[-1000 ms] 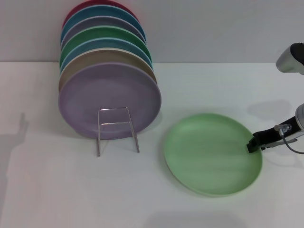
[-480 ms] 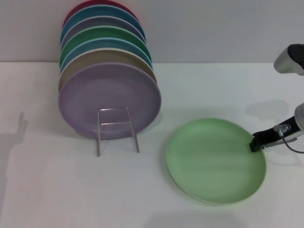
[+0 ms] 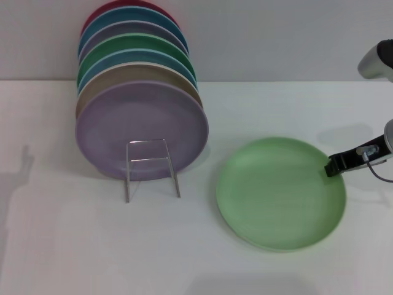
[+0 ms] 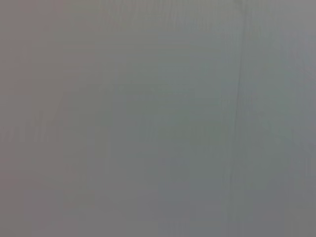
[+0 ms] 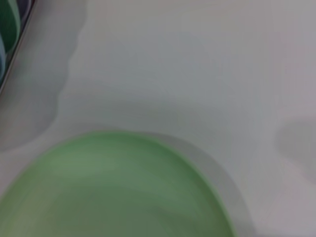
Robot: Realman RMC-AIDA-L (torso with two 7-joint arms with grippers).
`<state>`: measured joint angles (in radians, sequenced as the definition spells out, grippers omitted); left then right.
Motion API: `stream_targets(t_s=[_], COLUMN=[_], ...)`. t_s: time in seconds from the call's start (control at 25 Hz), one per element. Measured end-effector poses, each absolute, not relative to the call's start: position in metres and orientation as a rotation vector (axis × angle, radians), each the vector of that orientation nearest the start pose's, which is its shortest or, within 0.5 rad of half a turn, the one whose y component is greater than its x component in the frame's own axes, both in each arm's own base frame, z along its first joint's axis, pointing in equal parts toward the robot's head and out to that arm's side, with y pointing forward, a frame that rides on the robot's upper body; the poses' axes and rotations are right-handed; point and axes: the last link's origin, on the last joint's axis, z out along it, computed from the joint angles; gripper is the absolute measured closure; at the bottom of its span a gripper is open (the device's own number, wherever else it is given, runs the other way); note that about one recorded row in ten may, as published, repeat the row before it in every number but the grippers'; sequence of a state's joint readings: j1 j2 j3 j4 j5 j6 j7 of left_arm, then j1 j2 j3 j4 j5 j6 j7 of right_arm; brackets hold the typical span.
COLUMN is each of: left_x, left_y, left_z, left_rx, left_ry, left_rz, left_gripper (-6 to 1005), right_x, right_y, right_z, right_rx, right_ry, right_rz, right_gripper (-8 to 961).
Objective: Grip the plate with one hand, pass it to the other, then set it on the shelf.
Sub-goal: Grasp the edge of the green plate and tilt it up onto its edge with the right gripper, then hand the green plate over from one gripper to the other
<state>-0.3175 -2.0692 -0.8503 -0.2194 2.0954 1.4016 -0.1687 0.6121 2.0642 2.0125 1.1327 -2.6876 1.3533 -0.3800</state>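
Observation:
The light-green plate (image 3: 280, 193) is at the right of the white table, right of the rack. My right gripper (image 3: 334, 166) is shut on its right rim and holds it slightly raised off the table. The plate also fills the lower part of the right wrist view (image 5: 113, 192). The shelf (image 3: 151, 167), a thin silver wire rack, stands at the left centre; its front loops are bare. My left gripper is out of view; the left wrist view shows only a plain grey surface.
A lavender plate (image 3: 141, 129) stands upright in the rack, with several more coloured plates (image 3: 132, 49) stacked behind it towards the wall. The edge of these plates shows in the right wrist view (image 5: 10, 29). White table (image 3: 73, 246) lies in front.
The right gripper has moved up and slightly right with the plate's rim in it, and the plate has shifted with it, away from the table's front edge.

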Motion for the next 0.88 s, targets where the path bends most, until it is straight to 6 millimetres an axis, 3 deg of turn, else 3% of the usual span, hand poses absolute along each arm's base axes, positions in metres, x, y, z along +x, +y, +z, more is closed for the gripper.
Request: stream_targets(t_s=[0.6,0.88], left_x=[-0.342,-0.341], left_y=[0.294,0.294], left_z=[0.027,0.027], left_rx=[-1.283,-1.281], left_ry=[-0.519,-0.515], left_rz=[-0.854,-0.858], left_gripper=[197,197], right_x=[0.223,0.211], right_y=[0.401,0.410], right_z=[0.057,0.057], right_rx=[-2.066,-2.010], right_ry=[1.079,0.865], right_rz=[-0.122,-0.098], right_gripper=[933,933])
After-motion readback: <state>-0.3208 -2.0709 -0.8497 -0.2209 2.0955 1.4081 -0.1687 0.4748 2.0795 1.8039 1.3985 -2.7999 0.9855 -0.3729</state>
